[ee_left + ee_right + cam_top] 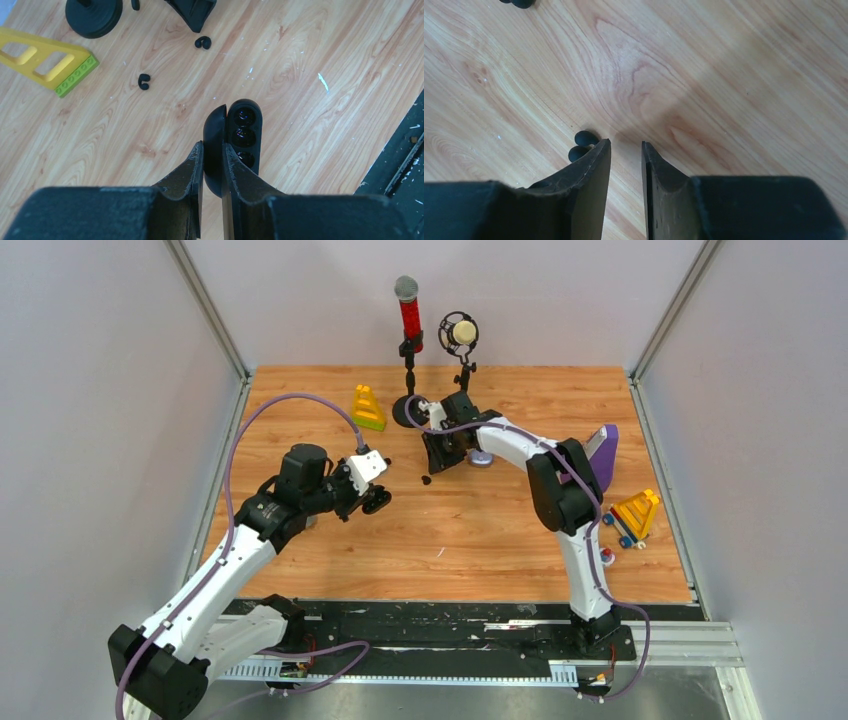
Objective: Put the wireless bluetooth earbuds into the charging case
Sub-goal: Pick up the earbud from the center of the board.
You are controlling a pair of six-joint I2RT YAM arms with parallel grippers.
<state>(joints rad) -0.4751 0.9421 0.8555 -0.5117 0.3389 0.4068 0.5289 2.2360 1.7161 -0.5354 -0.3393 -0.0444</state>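
Fingers of your left gripper (pixel 212 145) were clamped on the open charging case (pixel 243 131); those of your right gripper (pixel 626 145) stood a little apart, empty, above the table (pixel 724 75), one black earbud (pixel 583 145) lying just outside them.

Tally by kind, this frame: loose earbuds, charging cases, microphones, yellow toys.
Small black loose earbuds: 2
Black oval open charging case: 1
Stand-mounted microphones, red and cream: 2
Yellow plastic triangular toys: 2
Total: 7

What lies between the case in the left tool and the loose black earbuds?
Nothing: bare wood table from charging case to both earbuds, seen in left wrist view.
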